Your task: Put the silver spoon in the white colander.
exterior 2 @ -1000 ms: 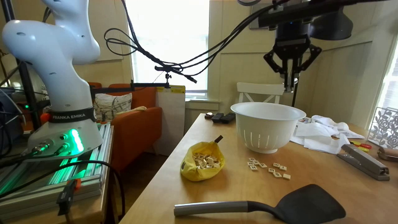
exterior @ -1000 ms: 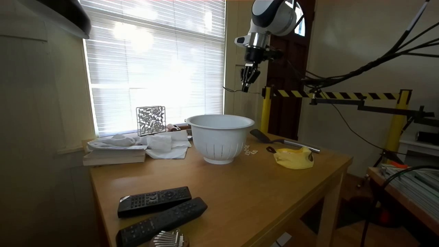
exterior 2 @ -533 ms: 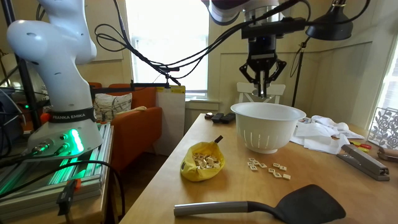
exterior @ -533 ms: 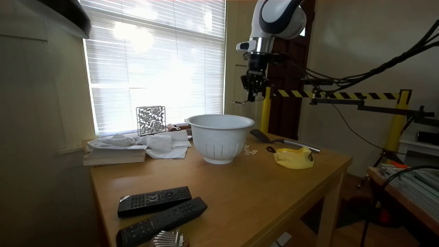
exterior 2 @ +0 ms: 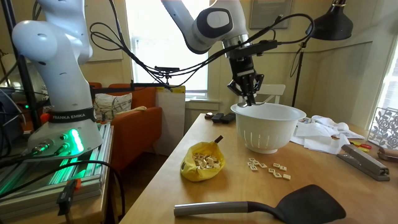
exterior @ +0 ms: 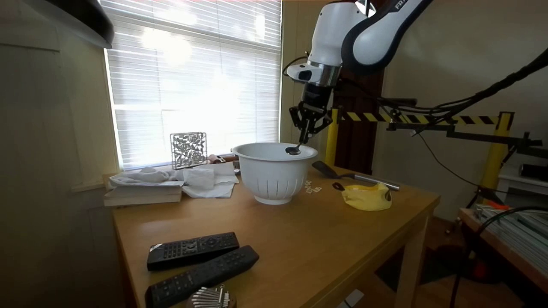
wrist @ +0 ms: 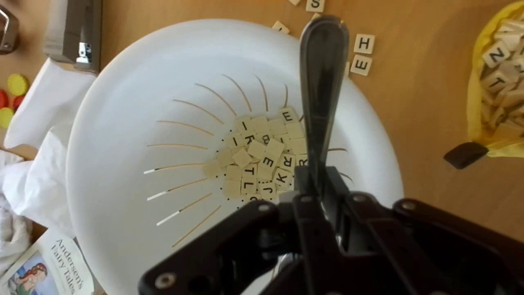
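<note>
One slim silver metal spoon (wrist: 322,73) is clamped by its handle between the fingers of the black pincer (exterior 2: 250,102), which is closed on it above the large white slotted colander (exterior: 274,179), near the rim. From the wrist view the broad handle end overlaps that rim; the bowl end, largely hidden there by the pincer, shows in both exterior views. I cannot tell whether spoon and rim touch. Cream lettered tiles (wrist: 268,160) lie heaped on the colander's floor, as the wrist view shows. The colander stands upright on a pale wooden bench (exterior: 299,239), with loose square tiles (exterior 2: 271,170) scattered near its foot. Beside them a yellow cloth bag (exterior 2: 199,176) holds many more, and a black-bladed spatula with a grey handle (exterior 2: 306,203) lies flat, apart from both. A grey-brown stapler (exterior 2: 362,163) rests near some crumpled white cloth and paper (exterior 2: 321,138), and a book lettered "Andersen's Fairy Tales" (wrist: 45,266) is partly in the wrist view. Two black remote controls (exterior: 202,275) lie close together, well apart from the colander, near a small row of metal tines (exterior: 210,298).
</note>
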Robot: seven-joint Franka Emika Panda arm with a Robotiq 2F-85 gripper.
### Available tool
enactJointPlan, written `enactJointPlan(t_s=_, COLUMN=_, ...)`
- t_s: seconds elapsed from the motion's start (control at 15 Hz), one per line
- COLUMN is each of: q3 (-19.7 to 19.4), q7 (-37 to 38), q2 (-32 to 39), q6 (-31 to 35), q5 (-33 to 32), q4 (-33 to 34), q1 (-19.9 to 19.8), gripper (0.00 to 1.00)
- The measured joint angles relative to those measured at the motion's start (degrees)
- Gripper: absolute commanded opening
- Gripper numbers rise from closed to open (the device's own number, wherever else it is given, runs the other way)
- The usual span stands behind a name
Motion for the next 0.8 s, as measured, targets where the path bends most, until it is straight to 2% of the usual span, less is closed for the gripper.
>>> enactJointPlan(t_s=0.13, q3=-0.3, q7=0.2, q2=0.1, q6=1.0, q5=-1.1, q4=-0.3, q1=0.4, gripper=0.11)
enactJointPlan(t_s=0.2, q3=-0.4, q7=0.2, q2=0.1, q6=1.0, q5=-1.3, q4=-0.3, q1=0.4, gripper=0.03)
enactJointPlan(t_s=0.6, q3=-1.1, q7=1.1, q2=1.4, q6=4.2, q5=-2.0, q4=0.4, q1=0.6, gripper=0.03)
enactJointPlan(t_s=0.8, q3=-2.2, q7=3.6, q2=4.1, q6=6.0, q5=-5.2, q4=2.8, q1=1.5, gripper=0.03)
